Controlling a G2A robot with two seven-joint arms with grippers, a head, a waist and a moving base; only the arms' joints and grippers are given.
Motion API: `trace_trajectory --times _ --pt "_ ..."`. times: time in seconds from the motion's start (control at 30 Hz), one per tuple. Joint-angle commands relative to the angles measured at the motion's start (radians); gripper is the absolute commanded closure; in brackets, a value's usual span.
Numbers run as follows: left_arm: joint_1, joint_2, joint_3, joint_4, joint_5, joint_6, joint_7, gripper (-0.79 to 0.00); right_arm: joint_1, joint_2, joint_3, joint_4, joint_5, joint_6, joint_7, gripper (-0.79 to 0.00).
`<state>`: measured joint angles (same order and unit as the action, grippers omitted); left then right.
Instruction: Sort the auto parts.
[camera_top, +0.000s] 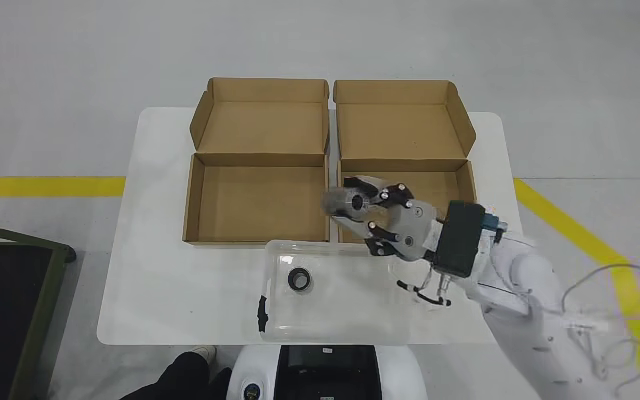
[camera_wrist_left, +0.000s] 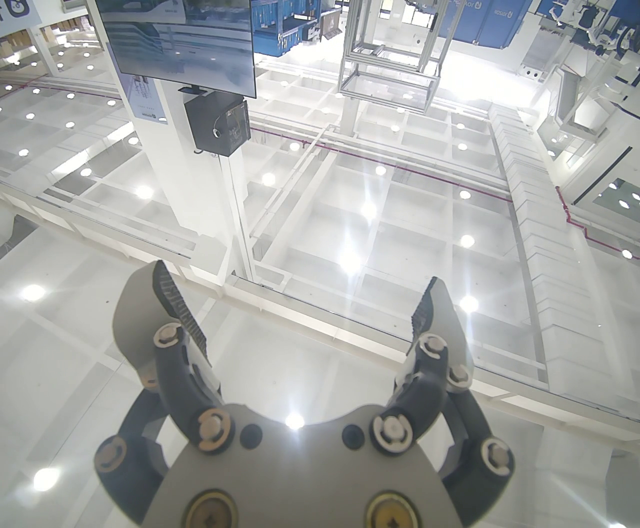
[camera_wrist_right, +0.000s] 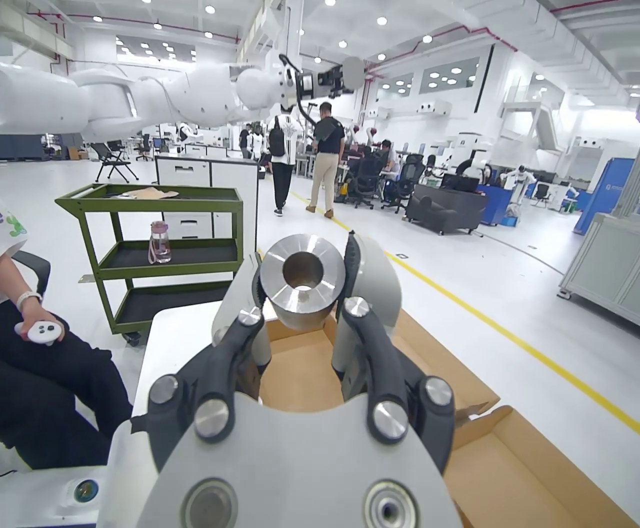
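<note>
Left gripper (camera_wrist_left: 296, 280): fingers spread wide. A black ring (camera_top: 299, 279) lies in the clear tray (camera_top: 340, 310), left of the right gripper (camera_top: 358, 205) fingers and nearer the robot. Those fingers clamp a metal sleeve (camera_wrist_right: 300, 295) between their tips, above the left wall of the right cardboard box (camera_top: 445, 185).

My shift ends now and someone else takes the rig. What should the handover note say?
Left gripper: open, holding nothing, pointing upward.
Right gripper: shut on the metal sleeve, held above the right box's left edge, beside the left box.
Black ring: lying in the clear tray near the robot.
Done: sleeve is in hand; no part shows on either box floor.
Left: drop the sleeve in its box, then sort the ring.
</note>
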<state>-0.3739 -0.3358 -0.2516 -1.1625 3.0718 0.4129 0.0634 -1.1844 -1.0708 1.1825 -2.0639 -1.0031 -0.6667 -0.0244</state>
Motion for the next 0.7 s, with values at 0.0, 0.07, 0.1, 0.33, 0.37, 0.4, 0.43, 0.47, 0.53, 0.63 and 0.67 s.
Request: trace_trajectory --times 0.0,0.07,0.1,0.33,0.37,0.4,0.43,0.47,0.53,0.63,0.67 --pt "0.000 0.000 0.000 0.000 0.000 0.000 0.000 -0.785 0.009 -0.004 -0.027 0.018 -0.018 0.004 0.015 0.000" --pt "0.000 0.000 0.000 0.000 0.000 0.000 0.000 -0.785 0.019 -0.008 -0.055 0.038 -0.038 0.011 0.030 0.000" --pt "0.000 0.000 0.000 0.000 0.000 0.000 0.000 -0.785 0.025 -0.010 -0.071 0.047 -0.046 0.012 0.038 0.000" --pt "0.000 0.000 0.000 0.000 0.000 0.000 0.000 -0.785 0.101 -0.033 -0.186 0.133 -0.111 0.043 0.125 0.000" --pt "0.000 0.000 0.000 0.000 0.000 0.000 0.000 -0.785 0.117 -0.038 -0.205 0.146 -0.120 0.050 0.140 0.000" --pt "0.000 0.000 0.000 0.000 0.000 0.000 0.000 -0.785 0.132 -0.043 -0.225 0.161 -0.125 0.055 0.153 0.000" --pt "0.000 0.000 0.000 0.000 0.000 0.000 0.000 -0.785 0.146 -0.048 -0.243 0.175 -0.127 0.061 0.162 0.000" --pt "0.000 0.000 0.000 0.000 0.000 0.000 0.000 -0.785 0.161 -0.054 -0.261 0.192 -0.126 0.067 0.170 0.000" --pt "0.000 0.000 0.000 0.000 0.000 0.000 0.000 -0.785 0.193 -0.065 -0.294 0.225 -0.133 0.079 0.191 0.000" --pt "0.000 0.000 0.000 0.000 0.000 0.000 0.000 -0.785 0.240 -0.082 -0.338 0.273 -0.132 0.102 0.218 0.000" --pt "0.000 0.000 0.000 0.000 0.000 0.000 0.000 -0.785 0.256 -0.088 -0.352 0.285 -0.131 0.109 0.225 0.000"
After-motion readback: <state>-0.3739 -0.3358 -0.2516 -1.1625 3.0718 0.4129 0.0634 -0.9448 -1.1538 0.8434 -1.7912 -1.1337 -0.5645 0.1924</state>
